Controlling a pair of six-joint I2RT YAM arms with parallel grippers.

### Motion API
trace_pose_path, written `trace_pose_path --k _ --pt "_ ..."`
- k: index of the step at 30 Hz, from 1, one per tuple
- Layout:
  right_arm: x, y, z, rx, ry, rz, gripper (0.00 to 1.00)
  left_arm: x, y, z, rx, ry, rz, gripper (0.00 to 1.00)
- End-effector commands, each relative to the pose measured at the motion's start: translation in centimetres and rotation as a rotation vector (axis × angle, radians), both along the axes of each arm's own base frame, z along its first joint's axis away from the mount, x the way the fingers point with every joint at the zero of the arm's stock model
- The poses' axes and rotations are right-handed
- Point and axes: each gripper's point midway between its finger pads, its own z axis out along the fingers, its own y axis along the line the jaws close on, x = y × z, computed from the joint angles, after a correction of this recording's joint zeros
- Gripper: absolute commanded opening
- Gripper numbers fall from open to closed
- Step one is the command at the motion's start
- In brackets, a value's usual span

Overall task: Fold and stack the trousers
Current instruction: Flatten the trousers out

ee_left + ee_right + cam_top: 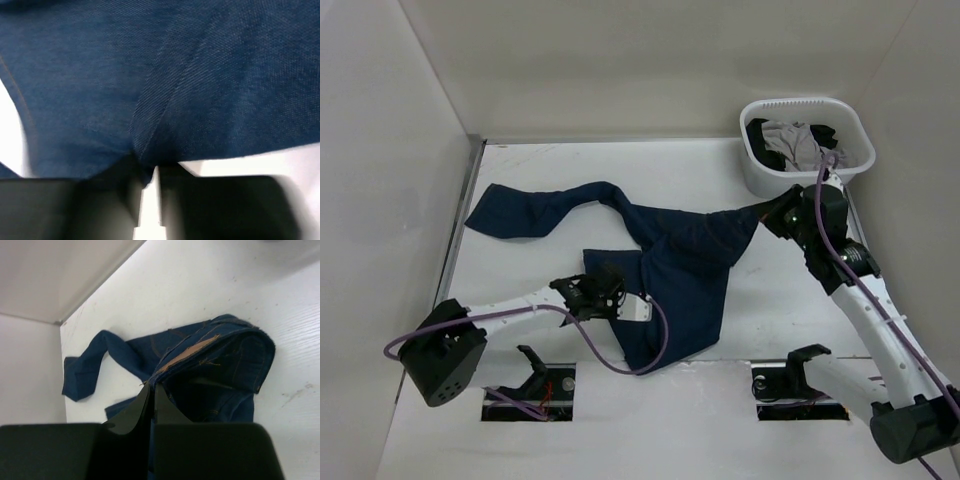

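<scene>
Trousers (670,260) sprawled on bench (540,175), left of basket (765,178) and nearer arms; one leg trails far left of basket. Right pincer (769,212) just below basket, nipped tight on waistband edge. Left pincer (610,292) well left of basket, clamped on denim fold. Basket holds grey and dark clothes (790,140). Purple cable (620,371) loops across trousers' near edge. Brown waist patch (192,352), writing unreadable.

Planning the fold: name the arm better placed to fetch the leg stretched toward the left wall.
Left, probably: left gripper pinches the trousers nearer that leg; right gripper holds the waistband, farther off.
</scene>
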Motion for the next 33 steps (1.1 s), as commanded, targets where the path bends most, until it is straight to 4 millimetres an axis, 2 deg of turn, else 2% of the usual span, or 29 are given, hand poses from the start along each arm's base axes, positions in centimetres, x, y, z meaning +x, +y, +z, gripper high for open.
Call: trace_pose_path --k 1,3,5,8,10,13,15,16,17,19,21,22,23,25,26,28,30,33 --pt "0.5 -1.6 4.5 0.007 -0.138 -0.033 0.00 -0.3 1.5 -0.4 0.039 0.037 0.072 0.00" --pt "0.3 -2.8 5.9 -0.005 -0.173 -0.056 0.01 2.0 3.8 2.8 0.027 -0.012 0.185 0.00" --pt "0.0 -3.9 7.0 -0.025 -0.198 -0.078 0.01 3.9 6.9 7.2 -0.010 -0.048 0.285 0.00" --pt "-0.7 -5.9 8.1 -0.067 -0.216 -0.120 0.01 4.2 12.9 12.8 0.036 -0.045 0.381 0.00" --pt "-1.4 -6.7 8.2 -0.091 -0.211 -0.135 0.01 2.5 16.5 15.4 0.100 0.005 0.413 0.00" --pt "-2.5 -7.1 8.0 -0.121 -0.205 -0.131 0.01 -2.1 20.5 17.7 0.218 0.179 0.405 0.00" --pt "-3.2 -7.4 7.4 -0.146 -0.195 -0.132 0.01 -6.0 22.3 18.3 0.300 0.394 0.379 0.02" --pt "-3.4 -7.5 7.1 -0.156 -0.188 -0.133 0.01 -7.3 22.8 18.2 0.322 0.499 0.379 0.04" --pt "-3.5 -7.6 6.5 -0.168 -0.176 -0.132 0.01 -7.6 23.5 17.8 0.336 0.587 0.402 0.05" --pt "-3.5 -7.9 5.2 -0.182 -0.153 -0.139 0.01 -5.8 25.0 16.3 0.350 0.702 0.431 0.08" --pt "-3.2 -7.8 4.4 -0.180 -0.141 -0.131 0.01 -2.2 25.4 14.7 0.292 0.798 0.480 0.09" --pt "-2.9 -7.8 4.0 -0.181 -0.135 -0.133 0.01 1.5 24.9 13.9 0.203 0.817 0.548 0.11" --pt "-2.7 -7.5 3.7 -0.181 -0.130 -0.126 0.01 4.1 24.3 13.5 0.129 0.819 0.598 0.12" --pt "-2.2 -6.7 3.1 -0.177 -0.123 -0.102 0.01 11.3 22.4 13.2 -0.091 0.768 0.729 0.22" --pt "-2.0 -6.3 2.9 -0.174 -0.122 -0.092 0.01 14.2 21.6 13.2 -0.193 0.745 0.789 0.29" --pt "-1.8 -5.6 2.5 -0.168 -0.118 -0.077 0.01 18.5 20.7 13.3 -0.352 0.708 0.907 0.36" --pt "-1.7 -4.8 2.2 -0.170 -0.116 -0.054 0.02 20.7 21.3 13.1 -0.421 0.651 1.044 0.38" --pt "-1.8 -3.7 1.7 -0.180 -0.110 -0.021 0.03 21.9 24.7 14.2 -0.476 0.445 1.186 0.43"
